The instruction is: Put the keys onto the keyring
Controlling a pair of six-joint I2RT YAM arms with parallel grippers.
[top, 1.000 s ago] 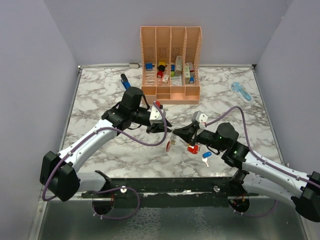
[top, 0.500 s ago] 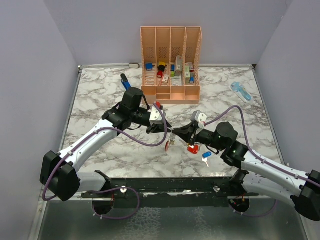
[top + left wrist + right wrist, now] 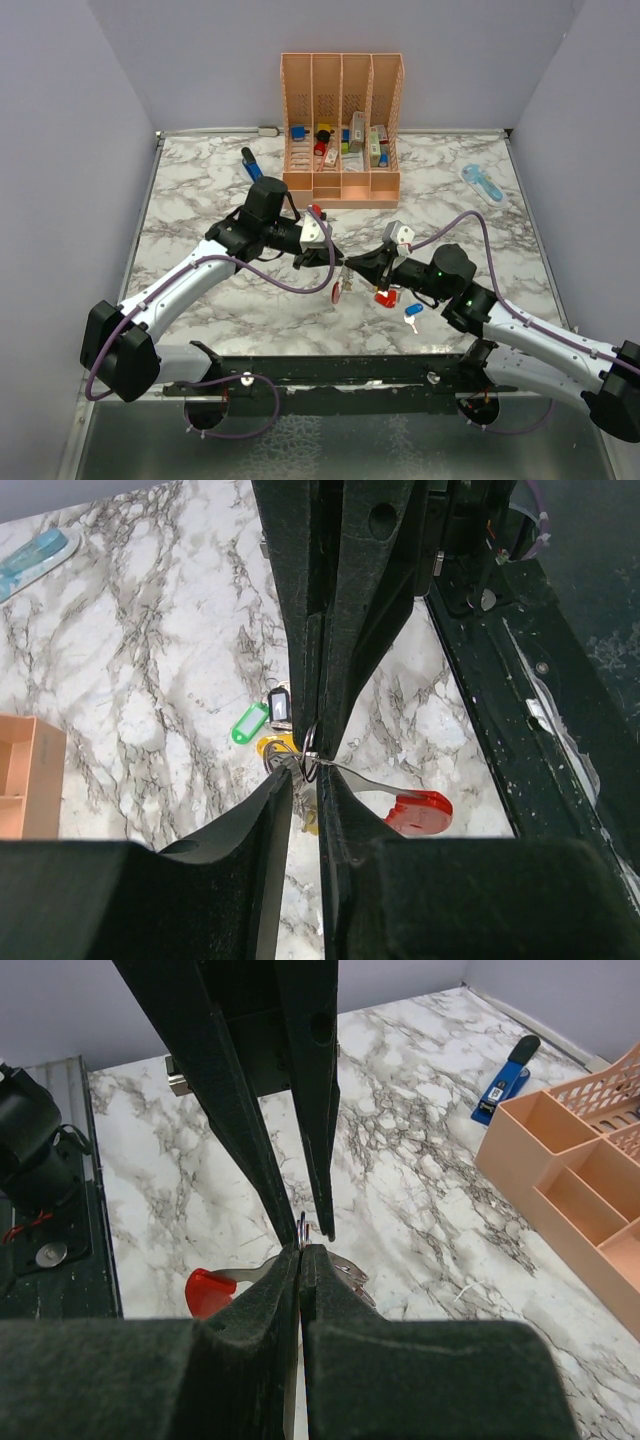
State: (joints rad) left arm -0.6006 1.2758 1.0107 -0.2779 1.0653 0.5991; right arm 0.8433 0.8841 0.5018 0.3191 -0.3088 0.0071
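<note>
Marble-patterned table (image 3: pixel 200 200), smooth and flat, carries an orange slotted rack (image 3: pixel 342 90) at 12 o'clock. At centre, off the surface, likely for threading, the right gripper (image 3: pixel 352 266) is clamped on the thin silvery keyring (image 3: pixel 310 752), steadying it. The left gripper (image 3: pixel 322 252) brackets it with a narrow gap, grip unclear. Plastic-headed keys (image 3: pixel 384 297) lie loose at 4 o'clock.

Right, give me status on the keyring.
Right gripper shut on keyring, left gripper part open around it. Red key hangs below. Green key loose on table. Nothing in the way.
</note>
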